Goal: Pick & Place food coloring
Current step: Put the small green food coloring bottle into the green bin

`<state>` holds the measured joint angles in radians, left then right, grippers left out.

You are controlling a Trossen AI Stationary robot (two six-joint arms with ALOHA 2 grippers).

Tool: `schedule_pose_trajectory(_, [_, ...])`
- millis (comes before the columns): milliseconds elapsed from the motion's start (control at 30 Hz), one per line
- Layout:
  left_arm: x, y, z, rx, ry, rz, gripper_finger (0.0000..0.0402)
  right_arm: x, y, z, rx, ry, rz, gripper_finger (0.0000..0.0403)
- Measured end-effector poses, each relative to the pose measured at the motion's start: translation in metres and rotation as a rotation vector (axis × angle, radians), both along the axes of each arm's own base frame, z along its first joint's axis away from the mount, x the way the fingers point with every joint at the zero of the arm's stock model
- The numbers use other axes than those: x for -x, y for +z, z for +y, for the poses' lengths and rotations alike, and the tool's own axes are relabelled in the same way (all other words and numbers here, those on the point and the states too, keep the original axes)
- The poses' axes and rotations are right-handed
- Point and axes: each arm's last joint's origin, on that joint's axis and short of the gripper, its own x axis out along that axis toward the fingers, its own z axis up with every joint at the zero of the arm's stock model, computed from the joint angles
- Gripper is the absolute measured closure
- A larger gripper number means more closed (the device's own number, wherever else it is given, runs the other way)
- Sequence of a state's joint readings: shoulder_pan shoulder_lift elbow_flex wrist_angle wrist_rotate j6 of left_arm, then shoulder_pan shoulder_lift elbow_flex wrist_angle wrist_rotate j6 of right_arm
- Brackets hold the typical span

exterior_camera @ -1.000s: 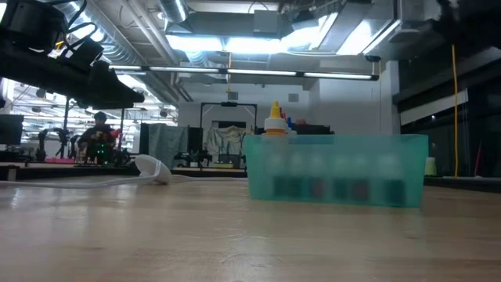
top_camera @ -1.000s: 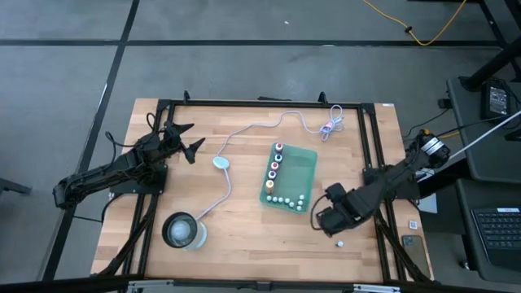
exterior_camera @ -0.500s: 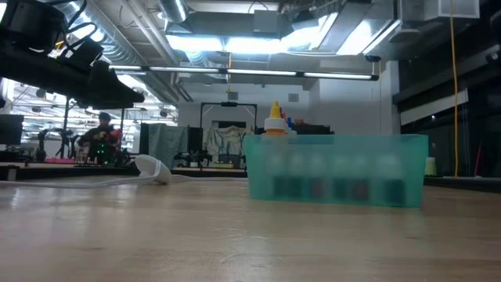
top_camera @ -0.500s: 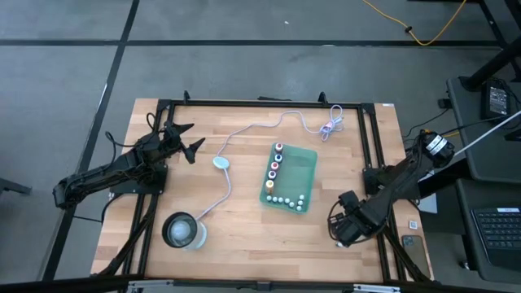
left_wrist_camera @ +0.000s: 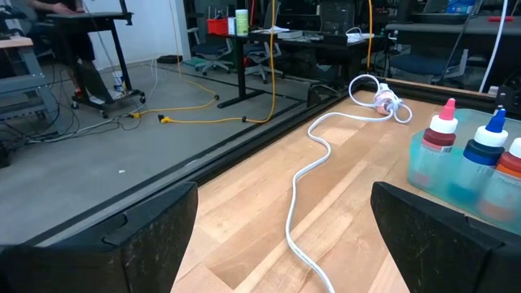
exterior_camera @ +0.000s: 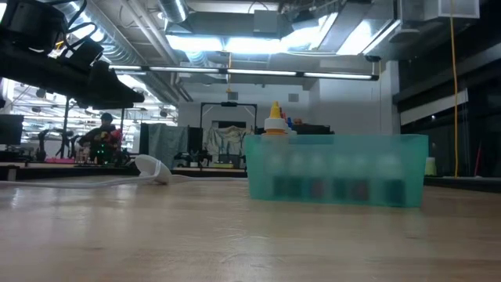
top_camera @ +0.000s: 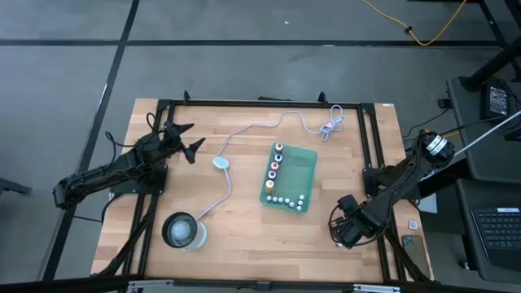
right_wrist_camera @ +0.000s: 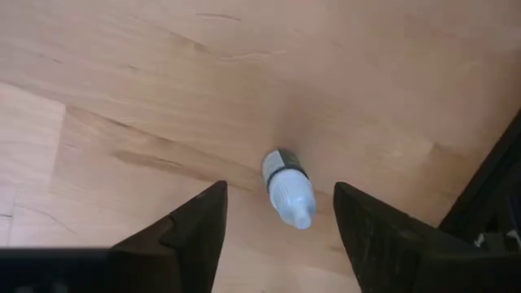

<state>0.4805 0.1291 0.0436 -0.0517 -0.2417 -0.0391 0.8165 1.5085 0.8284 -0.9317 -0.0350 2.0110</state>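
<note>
In the high view the right gripper [top_camera: 341,230] covers the spot beneath it at about 4 o'clock on the table [top_camera: 244,236], so only a bit of the lone bottle there can be seen from above. The right wrist view shows it best: one white food coloring bottle [right_wrist_camera: 287,187] standing upright on the bare wood, between the two dark fingers [right_wrist_camera: 175,236], which stand apart on either side without touching it. In the low view the teal tray [exterior_camera: 337,178] is blurred and its contents are only dim shapes, with one yellow-capped bottle [exterior_camera: 274,121] rising above its rim.

Counted from above, the tray [top_camera: 305,167] near the table's centre holds five coloured bottles [top_camera: 275,165] in a column along its 9 o'clock side and about five white ones [top_camera: 284,199] in a row along its 6 o'clock edge.

Around it lie one pale-blue puck [top_camera: 220,162] on a white cable [top_camera: 256,126] and one glass container [top_camera: 183,231] at about 7 o'clock. The left gripper [top_camera: 189,140] waits at 9 o'clock, fingers wide apart and empty
</note>
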Motion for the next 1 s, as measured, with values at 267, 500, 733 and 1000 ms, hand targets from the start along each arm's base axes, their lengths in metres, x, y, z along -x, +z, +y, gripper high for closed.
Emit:
schedule_pose_trajectory(267, [0.000,0.000,0.000,0.000,0.000,0.000,0.0041,0.000,0.000,0.000,0.004,0.003,-0.005,0.0246])
schedule_pose_trajectory(500, [0.000,0.000,0.000,0.000,0.000,0.000,0.0041,0.000,0.001,0.000,0.004,0.029,-0.004,0.0322])
schedule_pose_trajectory(733, [0.000,0.000,0.000,0.000,0.000,0.000,0.0041,-0.012,0.020,-0.002,0.013,0.152,0.005,0.0350])
schedule_pose_trajectory(1000, [0.000,0.000,0.000,0.000,0.000,0.000,0.0041,-0.041,0.072,-0.022,0.075,0.342,0.030,0.0334])
